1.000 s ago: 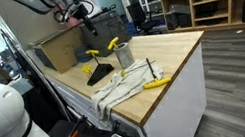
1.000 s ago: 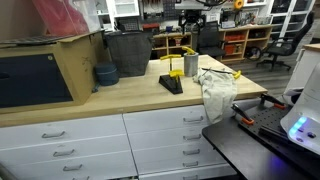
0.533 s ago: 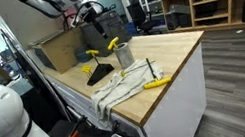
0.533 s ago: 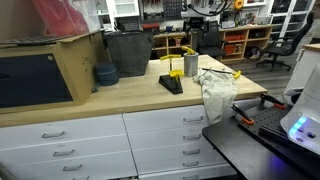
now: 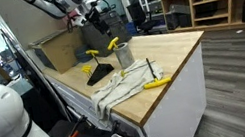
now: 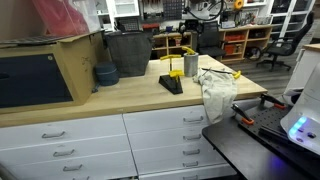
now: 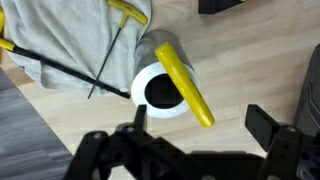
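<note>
Above the cup
My jaws hang spread, holding nothing, over the cup point(image 7: 158, 92) at centre frame; a yellow-handled tool point(image 7: 186, 85) leans in it, grey cloth point(image 7: 70, 40) upper left.

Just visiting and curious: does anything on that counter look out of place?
The grey cloth is crumpled and hangs off the counter edge, with a yellow-handled tool lying loose on it. Nothing looks spilled or broken.

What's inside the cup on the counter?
A yellow tool handle sticks out across the rim of the cup. Below it the inside is dark, so the tool's lower end and anything else in there cannot be seen.
</note>
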